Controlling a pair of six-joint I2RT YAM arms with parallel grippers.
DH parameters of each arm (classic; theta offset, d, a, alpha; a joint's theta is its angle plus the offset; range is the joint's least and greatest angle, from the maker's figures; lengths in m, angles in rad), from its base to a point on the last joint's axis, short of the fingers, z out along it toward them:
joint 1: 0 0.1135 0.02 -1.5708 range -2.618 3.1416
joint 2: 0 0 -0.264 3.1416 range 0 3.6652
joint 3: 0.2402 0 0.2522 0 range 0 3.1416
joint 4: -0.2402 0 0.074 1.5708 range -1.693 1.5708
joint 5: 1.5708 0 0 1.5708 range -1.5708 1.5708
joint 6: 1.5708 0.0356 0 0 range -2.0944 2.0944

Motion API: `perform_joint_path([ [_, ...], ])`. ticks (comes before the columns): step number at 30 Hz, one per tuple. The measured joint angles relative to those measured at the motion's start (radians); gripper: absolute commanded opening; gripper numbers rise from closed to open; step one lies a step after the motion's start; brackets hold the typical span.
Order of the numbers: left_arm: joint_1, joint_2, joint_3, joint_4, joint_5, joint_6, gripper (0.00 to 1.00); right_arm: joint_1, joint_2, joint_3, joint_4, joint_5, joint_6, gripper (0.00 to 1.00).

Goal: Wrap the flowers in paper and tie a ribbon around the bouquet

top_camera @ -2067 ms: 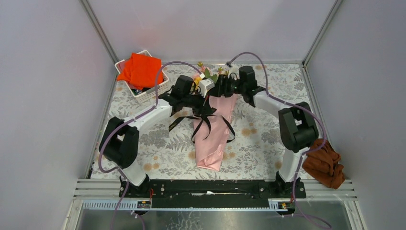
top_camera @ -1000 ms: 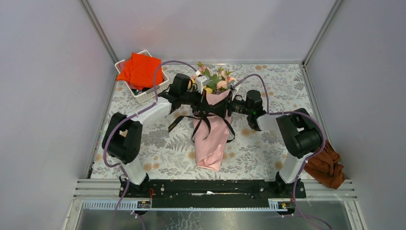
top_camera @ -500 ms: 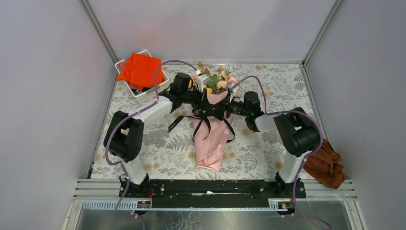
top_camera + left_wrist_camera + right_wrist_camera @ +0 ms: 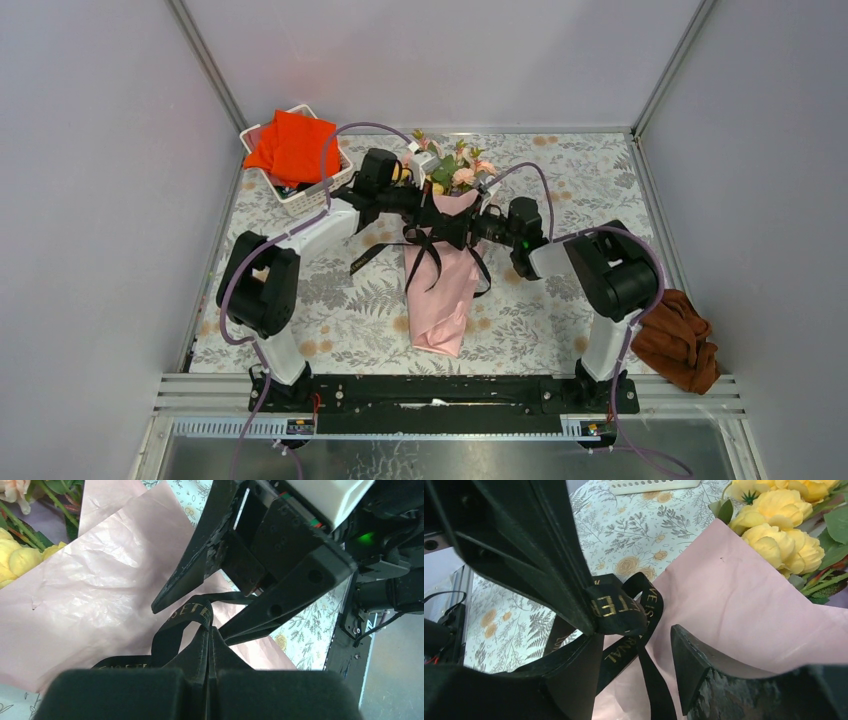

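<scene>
The bouquet [image 4: 440,290] lies along the middle of the table, a cone of pink paper [image 4: 100,595] with its flowers [image 4: 455,168] at the far end. A black ribbon [image 4: 432,255] with gold lettering crosses its neck, and loose tails trail toward the near side. My left gripper [image 4: 209,632] is shut on a loop of the ribbon [image 4: 182,617] just left of the knot. Facing it from the right, my right gripper [image 4: 636,650] stands open over the paper [image 4: 734,595]. Ribbon [image 4: 619,605] strands hang between its fingers, but neither finger presses on them. Yellow flowers [image 4: 784,540] show beyond.
A white basket [image 4: 310,197] with an orange-red cloth [image 4: 295,148] stands at the back left. A brown cloth [image 4: 680,340] lies off the table's right near corner. Grey walls close in three sides, and the black base rail [image 4: 440,395] runs along the near edge.
My right gripper swung from over the flowers down to the bouquet's right side and moved nearer the table's near side, to the ribbon. My left gripper has kept its hold, shifting only slightly.
</scene>
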Motion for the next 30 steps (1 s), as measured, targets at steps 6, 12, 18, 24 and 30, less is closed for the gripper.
perform_joint_path([
  [6,0.005,0.000,0.000,0.018,0.014,-0.022,0.00,0.018,0.073,0.023,0.050,0.049,0.062,0.58],
  [12,0.011,0.000,-0.005,0.056,0.028,-0.050,0.00,0.031,0.110,0.041,0.090,0.095,0.123,0.32],
  [18,0.004,0.002,-0.021,0.061,0.053,-0.066,0.09,0.034,0.114,0.059,0.134,0.199,0.178,0.00],
  [24,0.003,0.002,0.014,-0.086,0.003,0.075,0.61,0.034,0.090,0.057,0.056,0.296,0.155,0.00],
  [30,0.063,0.002,0.100,-0.233,-0.125,0.238,0.62,0.033,0.002,0.041,-0.032,0.333,0.090,0.00],
])
